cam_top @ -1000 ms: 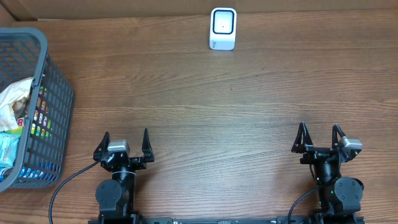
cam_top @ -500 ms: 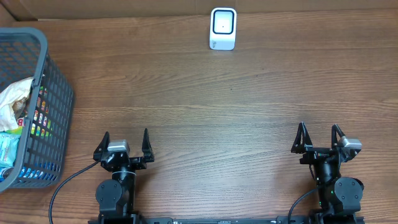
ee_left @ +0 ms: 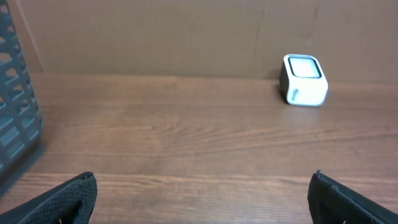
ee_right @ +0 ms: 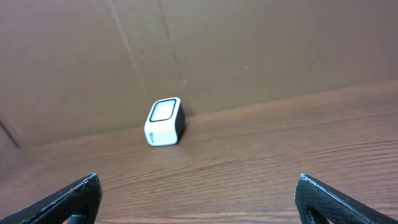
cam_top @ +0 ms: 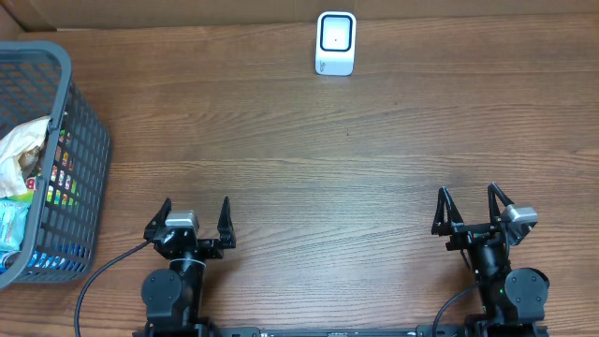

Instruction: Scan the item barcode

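Several packaged items [cam_top: 21,154] lie in a grey mesh basket [cam_top: 86,154] at the table's left edge; no barcode shows on them. A white barcode scanner [cam_top: 336,42] stands at the far middle of the table, also seen in the left wrist view as the scanner [ee_left: 304,89] and in the right wrist view as the scanner [ee_right: 165,122]. My left gripper [cam_top: 197,202] hangs open near the front left, empty, its gripper [ee_left: 202,180] spread wide over bare wood. At the front right my right gripper [cam_top: 467,191] is open and empty too, shown as the gripper [ee_right: 198,179].
A brown cardboard wall [ee_left: 155,37] runs along the table's far edge behind the scanner. The basket's side [ee_left: 15,124] fills the left border of the left wrist view. Wood tabletop [cam_top: 328,168] lies between the grippers and the scanner.
The right gripper has swung a little to the left, and the left gripper has shifted slightly right. Both stay open and empty.
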`<state>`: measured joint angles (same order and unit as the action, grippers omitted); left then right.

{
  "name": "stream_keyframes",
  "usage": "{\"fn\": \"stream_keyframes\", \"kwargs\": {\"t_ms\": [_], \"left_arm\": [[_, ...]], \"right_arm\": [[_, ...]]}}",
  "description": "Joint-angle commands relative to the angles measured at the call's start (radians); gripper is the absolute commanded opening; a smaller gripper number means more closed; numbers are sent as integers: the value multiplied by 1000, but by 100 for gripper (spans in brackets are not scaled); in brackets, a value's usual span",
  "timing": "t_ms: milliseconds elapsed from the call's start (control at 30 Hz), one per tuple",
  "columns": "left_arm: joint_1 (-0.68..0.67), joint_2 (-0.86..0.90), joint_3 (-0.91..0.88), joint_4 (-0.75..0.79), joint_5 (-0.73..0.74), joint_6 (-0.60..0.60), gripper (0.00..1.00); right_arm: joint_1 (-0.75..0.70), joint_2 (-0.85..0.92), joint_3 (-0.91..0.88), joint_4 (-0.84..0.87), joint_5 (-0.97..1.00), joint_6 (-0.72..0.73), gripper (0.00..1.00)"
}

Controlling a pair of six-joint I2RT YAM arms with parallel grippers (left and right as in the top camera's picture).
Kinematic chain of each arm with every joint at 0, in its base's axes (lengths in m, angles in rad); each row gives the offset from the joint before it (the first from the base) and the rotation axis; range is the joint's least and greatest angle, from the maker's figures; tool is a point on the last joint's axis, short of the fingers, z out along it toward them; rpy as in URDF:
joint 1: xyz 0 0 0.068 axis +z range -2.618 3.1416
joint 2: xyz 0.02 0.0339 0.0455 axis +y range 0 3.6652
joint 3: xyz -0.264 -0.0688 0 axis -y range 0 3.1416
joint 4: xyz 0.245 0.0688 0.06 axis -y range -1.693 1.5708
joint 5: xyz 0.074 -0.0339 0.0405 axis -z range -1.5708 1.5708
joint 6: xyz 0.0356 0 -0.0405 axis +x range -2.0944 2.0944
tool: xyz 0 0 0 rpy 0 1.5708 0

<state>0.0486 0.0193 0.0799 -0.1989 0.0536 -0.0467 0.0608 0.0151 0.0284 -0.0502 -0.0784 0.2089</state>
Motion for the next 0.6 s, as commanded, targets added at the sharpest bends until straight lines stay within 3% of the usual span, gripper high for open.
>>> {"fn": "stream_keyframes", "kwargs": {"t_ms": [0, 300, 567], "left_arm": [[11, 34, 122, -50, 26, 7, 100], [11, 289, 409, -186, 53, 25, 100], [11, 607, 774, -366, 106, 43, 100]], "right_arm": [[5, -6, 83, -7, -33, 0, 100], [5, 127, 262, -90, -63, 0, 100], [5, 406, 578, -296, -63, -6, 100]]}}
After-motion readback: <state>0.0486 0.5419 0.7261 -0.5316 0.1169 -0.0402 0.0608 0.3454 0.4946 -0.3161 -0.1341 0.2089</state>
